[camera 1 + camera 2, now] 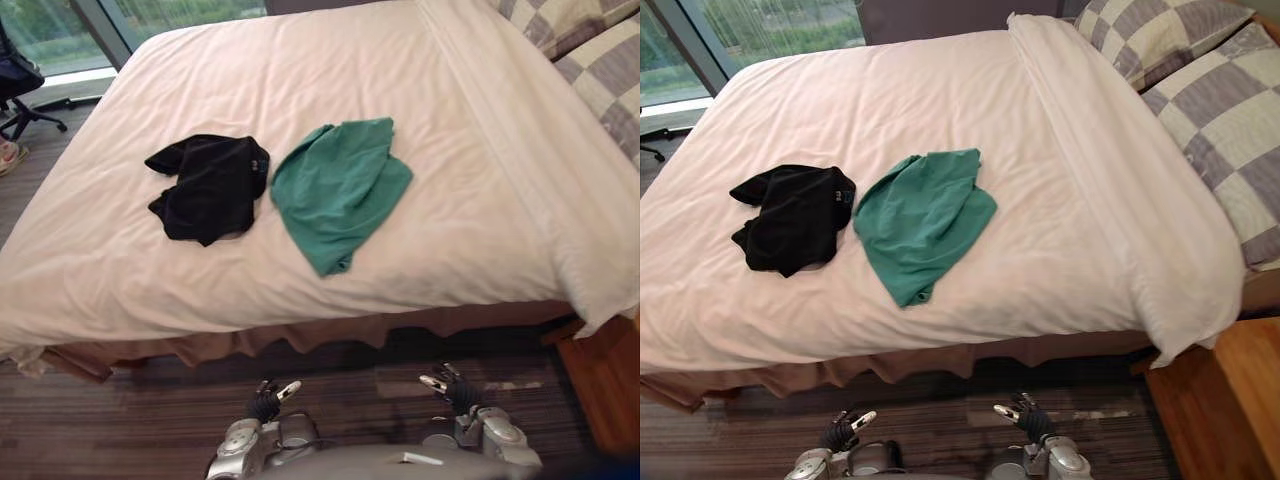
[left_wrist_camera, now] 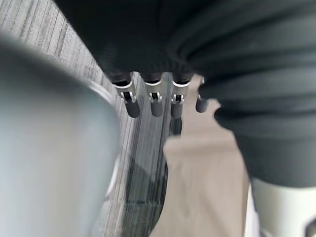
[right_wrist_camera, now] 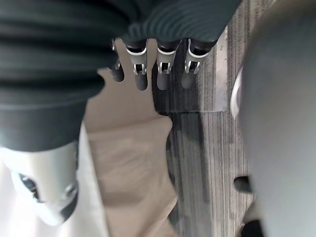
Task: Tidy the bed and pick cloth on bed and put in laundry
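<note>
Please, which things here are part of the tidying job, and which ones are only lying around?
Part of the job:
- black cloth and green cloth, side by side on the bed
- left hand and right hand, both open and holding nothing, low over the floor by the bed's near edge

Only lying around:
- checked pillows at the bed's head
- office chair by the window

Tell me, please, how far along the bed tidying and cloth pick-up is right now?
Done: the white duvet lies fairly smooth. In hand: nothing; the left hand and right hand hang open, low before the bed. Left: the black cloth and the green cloth both lie on the duvet and must go to the laundry.
</note>
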### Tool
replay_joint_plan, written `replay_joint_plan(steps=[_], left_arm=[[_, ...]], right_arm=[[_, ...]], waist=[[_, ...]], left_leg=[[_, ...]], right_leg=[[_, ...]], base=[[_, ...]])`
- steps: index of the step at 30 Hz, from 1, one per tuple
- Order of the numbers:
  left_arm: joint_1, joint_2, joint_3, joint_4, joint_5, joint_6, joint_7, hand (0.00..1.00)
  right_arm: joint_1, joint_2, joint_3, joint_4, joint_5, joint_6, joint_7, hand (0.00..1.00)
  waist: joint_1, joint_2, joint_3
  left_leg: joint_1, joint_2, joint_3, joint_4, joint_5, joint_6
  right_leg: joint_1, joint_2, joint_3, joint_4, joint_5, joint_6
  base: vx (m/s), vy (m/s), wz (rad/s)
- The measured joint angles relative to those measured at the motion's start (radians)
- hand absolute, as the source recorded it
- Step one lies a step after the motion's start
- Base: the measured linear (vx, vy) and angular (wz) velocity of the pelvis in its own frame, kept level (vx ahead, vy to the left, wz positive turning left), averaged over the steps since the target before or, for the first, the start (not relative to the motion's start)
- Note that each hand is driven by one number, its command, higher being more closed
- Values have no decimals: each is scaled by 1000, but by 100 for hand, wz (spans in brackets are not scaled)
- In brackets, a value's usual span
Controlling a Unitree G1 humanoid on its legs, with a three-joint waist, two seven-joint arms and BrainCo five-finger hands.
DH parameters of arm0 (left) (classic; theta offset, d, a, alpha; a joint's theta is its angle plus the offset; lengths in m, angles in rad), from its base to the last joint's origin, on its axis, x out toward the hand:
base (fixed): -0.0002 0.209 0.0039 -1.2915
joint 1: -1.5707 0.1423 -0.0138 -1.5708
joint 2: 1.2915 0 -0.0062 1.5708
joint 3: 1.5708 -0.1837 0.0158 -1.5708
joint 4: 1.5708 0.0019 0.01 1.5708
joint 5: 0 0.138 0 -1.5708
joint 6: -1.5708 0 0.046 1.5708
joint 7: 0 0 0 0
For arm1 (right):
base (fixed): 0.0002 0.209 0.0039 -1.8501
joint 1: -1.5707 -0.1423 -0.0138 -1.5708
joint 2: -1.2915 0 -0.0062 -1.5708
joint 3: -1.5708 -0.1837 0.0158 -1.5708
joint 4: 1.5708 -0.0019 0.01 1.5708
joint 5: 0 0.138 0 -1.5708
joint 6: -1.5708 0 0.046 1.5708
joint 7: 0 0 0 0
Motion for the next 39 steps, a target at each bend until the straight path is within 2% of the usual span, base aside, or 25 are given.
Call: replay_joint_plan(steps=[1,2,3,4,5,6,7,8,9,10,11,12,13,14,16,17,19,22,25,28,31,34,36,39], left_arm=[[-1,6,-6,2,-35,0,-17,0],[2,6,-9,3,-50,1,-19,0],[10,7,-12,7,-63,-1,-21,0],[-1,6,-21,27,-62,-1,-20,0],[-4,2,-47,42,-39,1,-18,0],[-6,3,-49,41,14,1,-12,0],[-3,6,-50,41,44,-4,-9,0],[1,7,-49,40,56,-8,-3,0],[5,21,-52,42,73,-8,13,0],[-1,39,-65,42,72,-8,15,0],[-6,44,-77,42,72,-9,15,0],[-13,42,-94,42,68,-8,14,0],[-20,32,-109,41,61,-7,14,0],[-32,29,-126,37,61,-7,15,0],[-41,14,-130,24,41,-6,25,0],[-40,5,-130,5,18,-7,34,0],[-40,-4,-130,-3,1,-11,59,0],[-36,-6,-125,1,-8,-26,82,0],[-29,-10,-113,2,-18,-41,95,0],[-17,-31,-63,3,-36,-48,103,0],[-5,-47,7,2,-120,-43,137,0],[6,-56,86,4,-194,-22,199,0],[16,-64,147,29,-214,-9,244,0],[46,-74,243,54,-212,1,311,0]], right_arm=[[3,-1,-23,24,-17,0,-12,0],[4,1,-27,34,-22,-1,-18,0],[4,4,-47,46,-40,-9,-21,0],[-2,12,-63,60,-55,-17,-30,0],[-6,14,-65,64,-77,-33,-40,0],[-21,22,-56,69,-111,-43,-53,0],[-29,33,-38,72,-124,-46,-57,0],[-30,41,-20,71,-134,-52,-59,0],[-29,43,38,66,-154,-72,-57,0],[-23,56,83,56,-155,-85,-57,0],[-15,64,102,45,-155,-90,-56,0],[-7,68,127,22,-153,-93,-53,0],[2,67,149,0,-151,-92,-51,0],[8,67,170,-25,-148,-84,-50,0],[7,66,181,-53,-110,-57,-44,0],[7,74,183,-58,-85,-41,-42,0],[2,88,203,-54,-55,-26,-40,0],[-22,89,222,-13,-45,-30,-36,0],[-30,89,221,10,-35,-48,-38,0],[-29,89,221,14,-13,-63,-46,0],[-23,89,210,14,11,-60,-73,0],[-9,90,159,14,83,-34,-130,0],[1,98,120,16,126,-20,-157,0],[11,110,46,24,156,-22,-193,0]], waist=[[6,-9,-2],[6,-6,-3],[1,14,-15],[0,21,-19],[8,34,-21],[26,42,-26],[35,52,-33],[38,52,-34],[24,32,-44],[22,10,-54],[24,4,-57],[25,1,-56],[23,-2,-57],[25,-12,-54],[21,-2,-47],[21,-7,-45],[27,-15,-44],[27,-16,-41],[32,-15,-38],[28,-10,-39],[30,-7,-40],[52,-1,-47],[58,-4,-50],[64,-14,-57]], left_leg=[[-10,-44,-32,40,-12,10],[-10,-57,-35,50,-30,14],[-10,-64,-30,60,-90,11],[-27,-79,-23,91,-109,19],[-24,-73,-14,98,-135,32],[3,-56,28,43,-136,40],[33,-48,56,-12,-112,48],[49,-50,67,-53,-92,60],[73,-50,72,-124,-52,79],[88,-49,68,-189,-16,82],[87,-48,65,-213,3,87],[90,-50,58,-238,36,82],[84,-58,57,-254,59,86],[81,-71,60,-255,64,88],[97,-86,63,-277,80,91],[118,-88,67,-299,89,88],[145,-86,75,-336,109,73],[191,-65,98,-408,149,48],[219,-46,123,-421,157,36],[231,-29,135,-422,158,24],[240,-16,146,-426,157,18],[239,-14,150,-427,153,13],[238,-15,152,-427,150,11],[239,-17,169,-427,147,7]], right_leg=[[26,-39,-18,-34,22,-7],[49,-53,-20,-63,41,3],[70,-52,-33,-115,73,9],[80,-64,-38,-142,116,6],[58,-69,-37,-125,193,-16],[-10,-66,-54,-55,274,-133],[-43,-60,-92,-21,306,-231],[-59,-57,-116,4,300,-255],[-62,-14,-138,41,250,-218],[-57,58,-146,59,174,-205],[-51,97,-149,54,135,-205],[-41,163,-145,24,89,-193],[-11,215,-131,-39,66,-186],[24,231,-127,-110,63,-189],[45,238,-69,-155,58,-197],[70,247,-22,-195,53,-205],[102,260,2,-247,59,-196],[104,283,19,-250,62,-191],[111,302,38,-250,62,-191],[112,318,49,-252,63,-193],[125,326,48,-269,66,-194],[143,327,41,-294,75,-191],[151,328,39,-303,80,-190],[164,326,31,-323,82,-188]], base=[[105,189,6],[107,308,-10],[58,335,-2],[10,472,-18],[-58,453,-54],[-67,430,-79],[-53,282,-71],[-12,217,-33],[8,148,-6],[23,109,5],[68,52,8],[87,13,12],[93,0,11],[53,-2,7],[35,6,4],[0,0,0],[-32,-74,-10],[-74,-88,-22],[-79,-88,-28],[-65,-68,-18],[-52,-50,-5],[12,0,1],[73,7,2],[72,9,5]])
